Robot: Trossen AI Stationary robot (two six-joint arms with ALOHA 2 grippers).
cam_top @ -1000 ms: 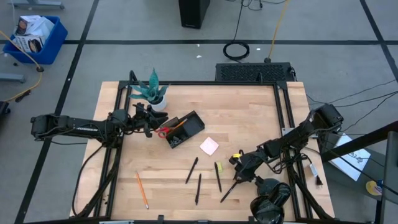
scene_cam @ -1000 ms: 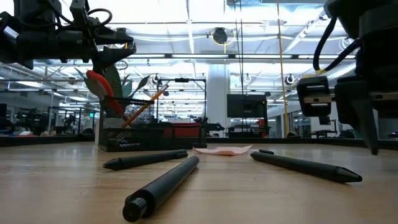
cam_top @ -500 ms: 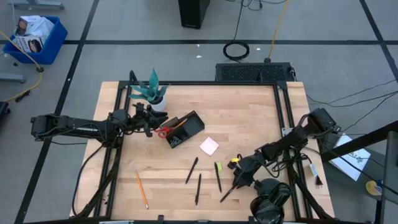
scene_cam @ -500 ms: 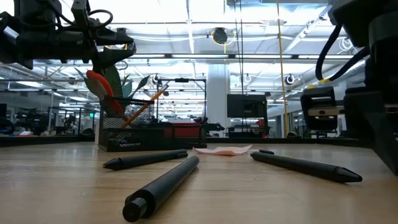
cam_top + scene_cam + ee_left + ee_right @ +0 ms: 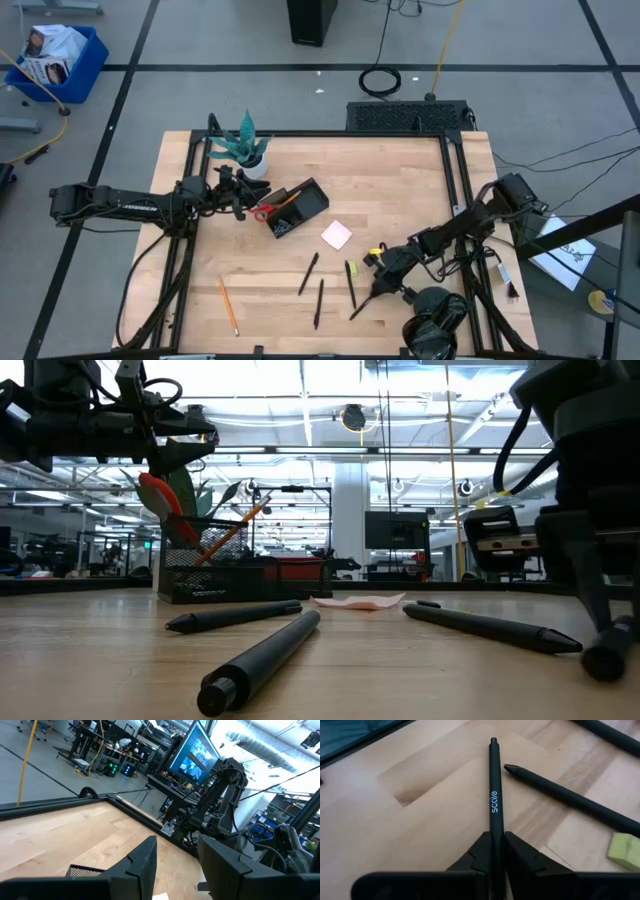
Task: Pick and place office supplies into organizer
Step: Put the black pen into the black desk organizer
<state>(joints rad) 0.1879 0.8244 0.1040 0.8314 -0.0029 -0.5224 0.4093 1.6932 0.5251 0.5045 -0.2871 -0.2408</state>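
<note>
Right end effector (image 5: 496, 851) pinches black pen (image 5: 494, 795), its long axis running straight out ahead. Organizer (image 5: 298, 207) lies well apart, nearer the spread left end effector (image 5: 177, 865).

Even overhead light fills the high view, with only faint soft shadows on the pale wooden table top (image 5: 400, 190). In the low view, bright ceiling strip lights (image 5: 300, 380) glare at upper centre, and the thick black pen (image 5: 262, 660) nearest the lens blurs. Both wrist views are clear, their dark fingers soft at the bottom edge.
</note>
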